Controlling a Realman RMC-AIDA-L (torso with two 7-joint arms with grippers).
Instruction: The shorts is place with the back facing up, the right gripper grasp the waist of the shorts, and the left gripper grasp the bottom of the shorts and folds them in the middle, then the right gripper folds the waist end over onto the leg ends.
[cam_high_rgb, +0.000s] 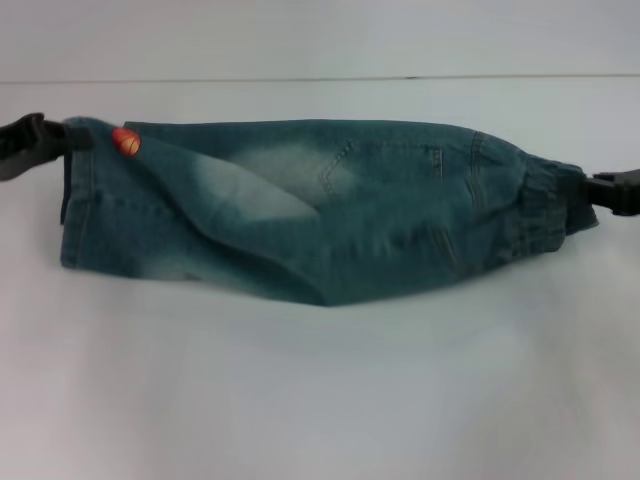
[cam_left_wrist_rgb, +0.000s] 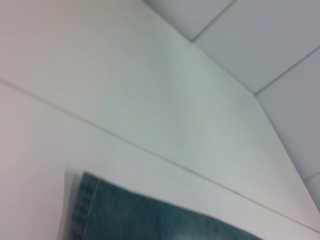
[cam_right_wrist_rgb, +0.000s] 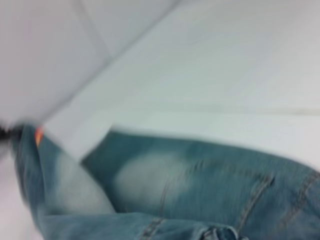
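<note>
Denim of the shorts (cam_high_rgb: 330, 210) fills the near part of both wrist views, the garment doubled lengthwise and sagging between the two tools above the white surface (cam_high_rgb: 320, 400). At its ruffled waist (cam_high_rgb: 535, 205) the right tool (cam_high_rgb: 590, 188) is clamped on the band, while the left tool (cam_high_rgb: 60, 138) pinches the bottom of the shorts (cam_high_rgb: 85, 190), just beside a small orange patch (cam_high_rgb: 126, 141).

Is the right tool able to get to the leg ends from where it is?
Probably yes: the right tool holds the waist, and only slack shorts hang between it and the leg ends.
</note>
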